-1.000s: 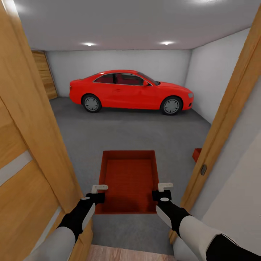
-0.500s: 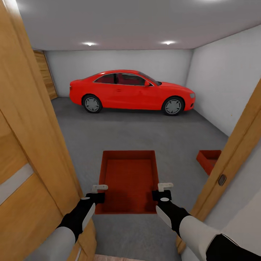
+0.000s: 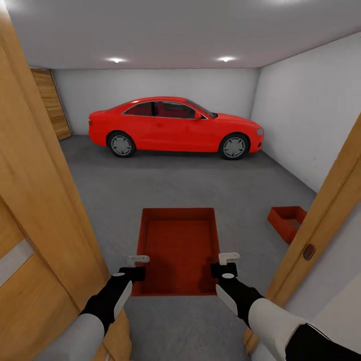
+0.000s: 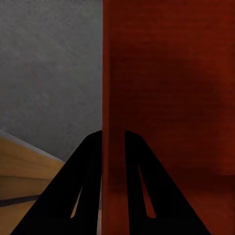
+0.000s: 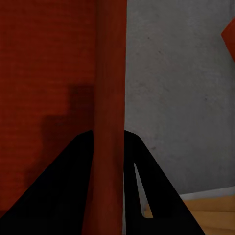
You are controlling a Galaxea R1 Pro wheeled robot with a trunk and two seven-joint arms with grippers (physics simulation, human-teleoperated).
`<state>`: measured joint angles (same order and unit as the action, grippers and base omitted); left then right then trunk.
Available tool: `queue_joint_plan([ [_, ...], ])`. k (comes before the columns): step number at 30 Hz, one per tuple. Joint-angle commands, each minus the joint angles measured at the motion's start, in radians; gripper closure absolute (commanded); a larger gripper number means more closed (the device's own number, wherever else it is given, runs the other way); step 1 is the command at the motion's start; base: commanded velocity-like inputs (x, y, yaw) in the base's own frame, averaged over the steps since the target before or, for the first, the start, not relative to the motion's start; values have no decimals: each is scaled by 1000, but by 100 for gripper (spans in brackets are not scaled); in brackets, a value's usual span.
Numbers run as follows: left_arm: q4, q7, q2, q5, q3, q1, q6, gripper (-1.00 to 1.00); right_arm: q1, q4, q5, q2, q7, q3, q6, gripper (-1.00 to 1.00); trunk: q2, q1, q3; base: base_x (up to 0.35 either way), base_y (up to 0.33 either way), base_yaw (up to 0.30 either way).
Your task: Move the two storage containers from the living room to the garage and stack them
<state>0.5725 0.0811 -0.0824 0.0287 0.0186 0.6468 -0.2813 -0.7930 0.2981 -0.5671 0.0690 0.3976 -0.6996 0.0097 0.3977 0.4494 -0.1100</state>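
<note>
— Nearest the camera?

— Two arms, white sleeves over black wrists, reaching through a doorway between a wooden door leaf [image 3: 35, 210] on the left and a wooden door frame [image 3: 321, 220] on the right.

— State of the end effectors?

— Left end effector [image 3: 134, 266] clamped on the left wall of the carried storage container [image 3: 179, 250]; in the left wrist view, dark fingers [image 4: 83, 191] set either side of that thin red wall [image 4: 113, 98]. Right end effector [image 3: 224, 264] clamped likewise on the right wall; in the right wrist view, fingers [image 5: 63, 191] pinching the red edge [image 5: 110, 98].

— Position of that container?

— Held level between both end effectors, open side up, long axis pointing away, above the dark grey concrete floor [image 3: 165, 185] just past the threshold.

— And the second container?

— Resting on the floor to the right, near the door frame and the pale grey side wall [image 3: 306, 110], well apart from the held one: second storage container [image 3: 286, 220], partly cut off by the frame. A red corner [image 5: 229, 34] also visible in the right wrist view.

— Farther in?

— Red car [image 3: 175, 125] parked side-on along the back wall, nose to the right. Wooden plank door [image 3: 50, 103] in the far left corner. Two ceiling lights [image 3: 116, 60] lit overhead.
</note>
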Motion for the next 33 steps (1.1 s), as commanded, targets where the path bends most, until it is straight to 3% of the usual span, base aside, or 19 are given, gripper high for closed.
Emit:
queue_joint_plan([
  [1,3,12,1,7,13,1,-6,100,-2,-19,-16,-29,102,-15,0,100,2,1,-2,1,0,-2],
  [33,3,12,1,7,13,1,-6,100,-2,-19,-16,-29,102,-15,-1,100,2,1,-2,13,-25,0],
])
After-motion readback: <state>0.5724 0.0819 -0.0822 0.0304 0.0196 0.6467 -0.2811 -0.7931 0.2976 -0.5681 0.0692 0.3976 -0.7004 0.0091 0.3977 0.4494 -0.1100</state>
